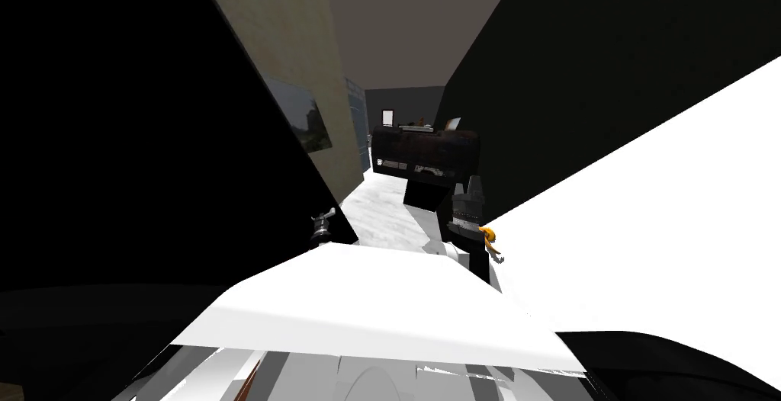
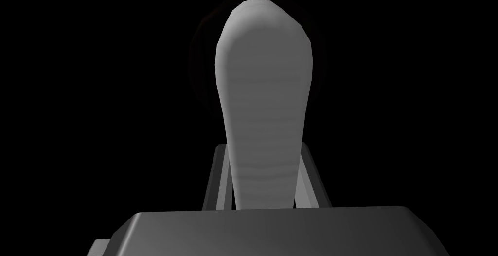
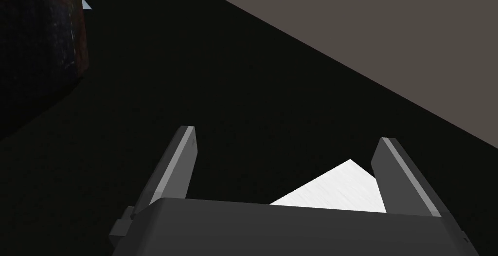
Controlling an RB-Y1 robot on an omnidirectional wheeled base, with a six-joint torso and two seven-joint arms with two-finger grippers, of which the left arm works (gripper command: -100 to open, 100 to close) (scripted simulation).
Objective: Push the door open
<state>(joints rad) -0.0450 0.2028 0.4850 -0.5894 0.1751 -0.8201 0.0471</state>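
A dark door panel (image 1: 152, 152) fills the left of the head view, its free edge slanting down toward my chest. At the foot of that edge is my left gripper (image 1: 323, 225). In the left wrist view a light grey, rounded lever handle (image 2: 262, 97) rises between the fingers (image 2: 219, 180), which press its sides against a black surface; the left gripper (image 2: 262, 146) is shut on it. My right arm reaches forward on the right of the gap. The right gripper (image 3: 289, 138) stands open before a dark surface, holding nothing.
Beyond the door's edge a narrow passage with a pale floor (image 1: 381, 206) runs to a dark reddish cabinet (image 1: 427, 152). A beige wall with a picture (image 1: 305, 114) lines its left, a dark wall (image 1: 610, 53) its right. A bright white plane (image 1: 671, 229) lies close on the right.
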